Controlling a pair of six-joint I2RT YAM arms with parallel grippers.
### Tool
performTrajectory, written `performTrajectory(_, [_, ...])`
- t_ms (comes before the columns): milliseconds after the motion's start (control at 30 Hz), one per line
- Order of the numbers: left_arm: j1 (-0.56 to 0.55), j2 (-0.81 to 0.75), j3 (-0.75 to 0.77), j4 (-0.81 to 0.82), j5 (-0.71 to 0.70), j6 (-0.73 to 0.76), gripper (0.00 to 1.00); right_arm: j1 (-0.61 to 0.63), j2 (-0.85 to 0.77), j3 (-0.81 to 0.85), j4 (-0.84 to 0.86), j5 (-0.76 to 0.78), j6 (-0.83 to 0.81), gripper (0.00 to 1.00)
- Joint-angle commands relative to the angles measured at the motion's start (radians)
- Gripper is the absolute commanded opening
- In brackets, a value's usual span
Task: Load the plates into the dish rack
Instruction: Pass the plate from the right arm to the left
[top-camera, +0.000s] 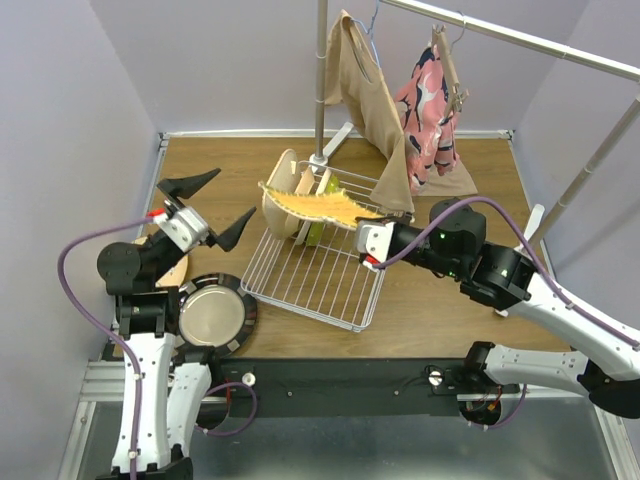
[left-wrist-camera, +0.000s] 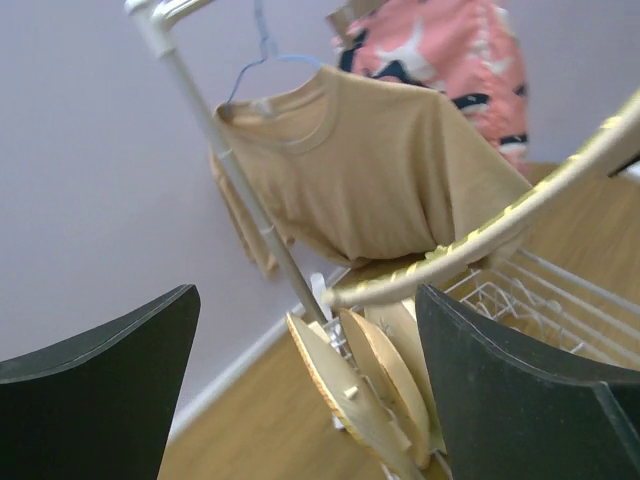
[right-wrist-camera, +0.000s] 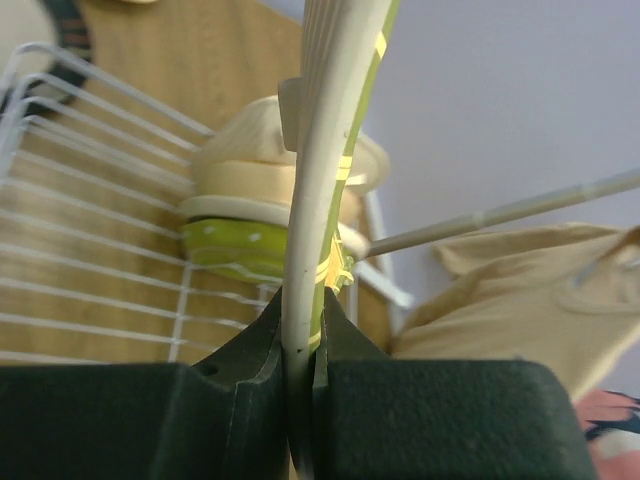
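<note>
We see a wooden surface (top-camera: 500, 190) walled in pale lilac. At its far side stands a white clothes rail (top-camera: 322, 80) carrying a tan shirt (top-camera: 375, 100) and a pink patterned garment (top-camera: 430, 110). The white wire dish rack (top-camera: 320, 275) lies at the middle of the surface, slanted, with its far end near the foot of the rail.

Several plates stand on edge at that far end, among them a cream plate (top-camera: 283, 195) and a lime green plate with white dots (right-wrist-camera: 235, 245). The near rows of the rack hold nothing. A yellow-patterned plate (top-camera: 315, 203) hangs almost flat above the loaded end. The right tool (top-camera: 365, 240) is clenched on its rim, and the wrist view shows both fingers pressed against the edge.

A dark-rimmed silvery plate (top-camera: 212, 313) lies flat on the surface beside the left arm's base, and a tan plate (top-camera: 175, 268) shows partly under that arm. The left tool (top-camera: 235, 192) is raised left of the rack, spread wide and grasping nothing.
</note>
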Motion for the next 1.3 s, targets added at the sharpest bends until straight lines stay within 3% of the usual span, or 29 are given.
performTrajectory(0, [0.003,-0.001,-0.002,0.074,0.303,0.27,0.97,0.001,-0.032,0.073,-0.156,-0.108,0.08,0.0])
performTrajectory(200, [-0.068,0.005,0.008,0.002,0.381,0.236,0.97,0.0,-0.018,0.134,-0.308,-0.145,0.047,0.0])
performTrajectory(400, [-0.241,0.037,0.047,-0.069,0.338,0.166,0.96,0.001,0.004,0.174,-0.373,-0.127,0.022,0.0])
performTrajectory(633, [-0.431,0.141,0.184,-0.47,0.128,0.391,0.94,0.003,0.019,0.192,-0.407,-0.111,-0.015,0.01])
performTrajectory(833, [-0.528,0.201,0.235,-0.572,0.033,0.497,0.92,0.001,0.025,0.202,-0.426,-0.11,-0.019,0.01])
performTrajectory(1133, [-0.588,0.261,0.299,-0.748,0.019,0.589,0.88,0.001,0.037,0.214,-0.445,-0.11,-0.024,0.01])
performTrajectory(1267, [-0.588,0.249,0.339,-0.805,-0.049,0.633,0.92,0.001,0.028,0.212,-0.46,-0.111,-0.018,0.01])
